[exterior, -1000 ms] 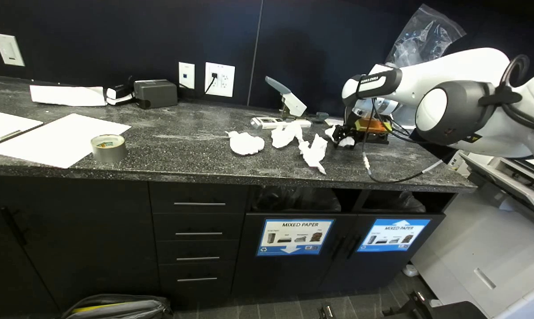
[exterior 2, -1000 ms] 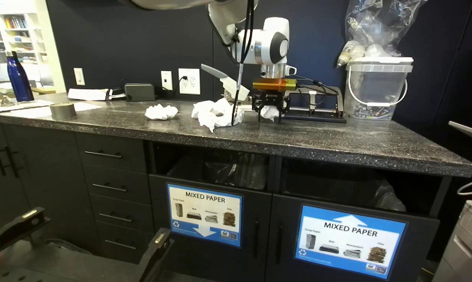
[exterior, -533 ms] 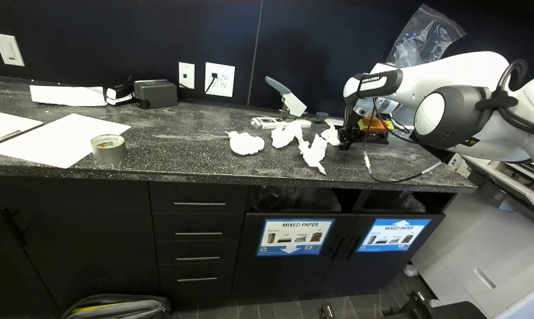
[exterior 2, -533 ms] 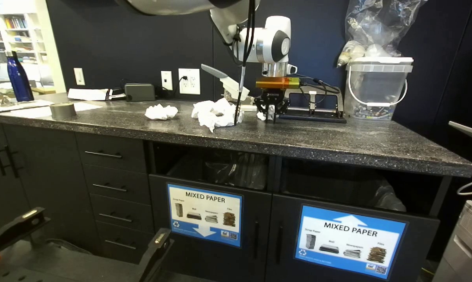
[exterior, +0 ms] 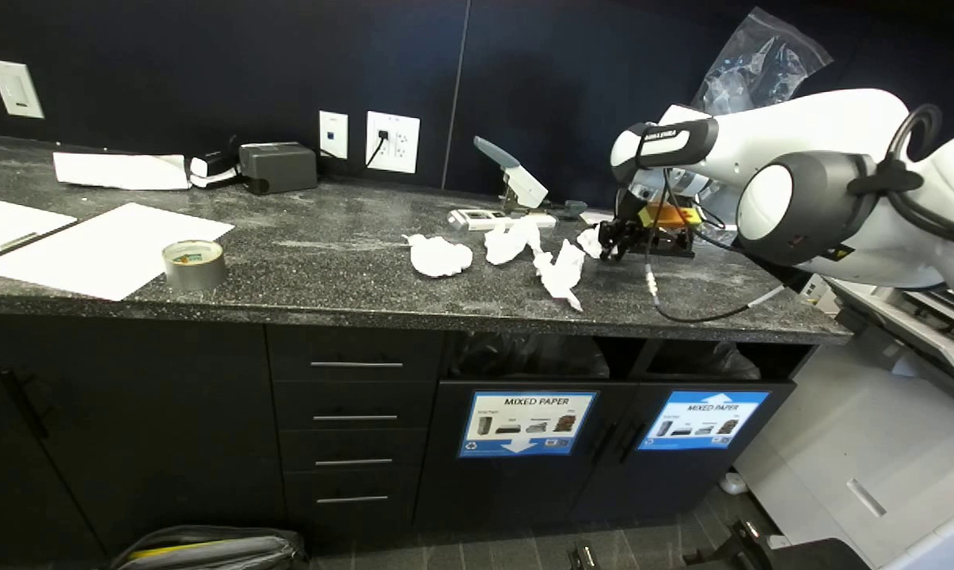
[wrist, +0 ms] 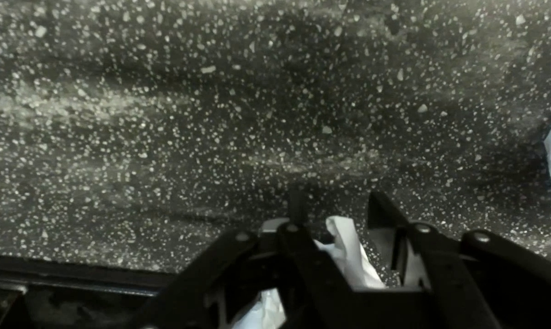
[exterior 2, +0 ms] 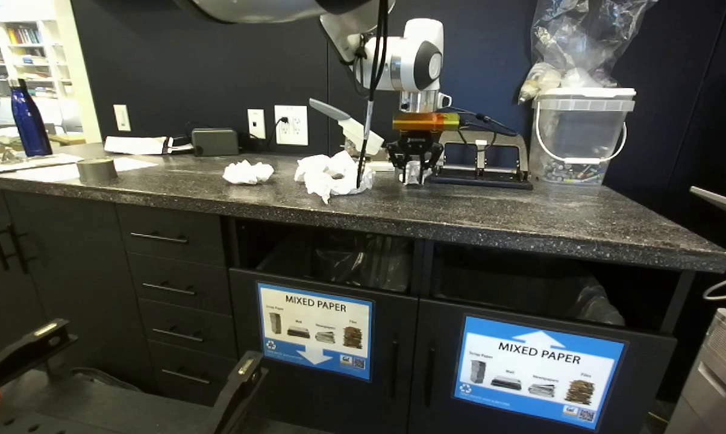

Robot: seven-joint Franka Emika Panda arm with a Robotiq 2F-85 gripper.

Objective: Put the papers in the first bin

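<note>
Nearest, lower left of an exterior view: black gear (exterior 2: pixel 122 398), cut off, can't tell what. Behind it, black cabinet front (exterior 2: pixel 176 274). Lower right there, first bin (exterior 2: pixel 507 274): dark slot, bluer MIXED PAPER sign (exterior 2: pixel 537 374). Lower centre, like slot (exterior 2: pixel 290 250), whiter sign (exterior 2: pixel 314 331).

Speckled counter (exterior 2: pixel 519 217) runs above. Left side of an exterior view: tape roll (exterior: pixel 194 269) by a flat white sheet (exterior: pixel 108 249). Mid-counter, crumpled papers, three loose: left wad (exterior: pixel 438 256) by itself, front wad (exterior: pixel 560 271) and middle wad (exterior: pixel 510 241) bunched. Just right of them, fourth wad (wrist: pixel 350 256) at the gripper (wrist: pixel 337 205), pointing down, right of centre in both exterior views. Fingers (wrist: pixel 385 214) part-way apart; bottom of the wrist view shows paper in the gap and also past one finger, counter visible between paper and the other finger. Doesn't look pinched; contact with a finger, can't tell. All four wads outside the bin. White arm (exterior: pixel 809 119) comes from the right edge.

Farther back: grey-white lever tool (exterior: pixel 526 188) behind the wads, metal-framed device (exterior 2: pixel 481 157) behind the gripper, clear bucket (exterior 2: pixel 579 132) upper right, plastic bag (exterior 2: pixel 591 36) above it. Dark box (exterior: pixel 277 168) upper left, outlet plate (exterior: pixel 393 142) right of it. Blue bottle (exterior 2: pixel 28 120) upper left, bookshelves (exterior 2: pixel 19 46) farthest, same corner.
</note>
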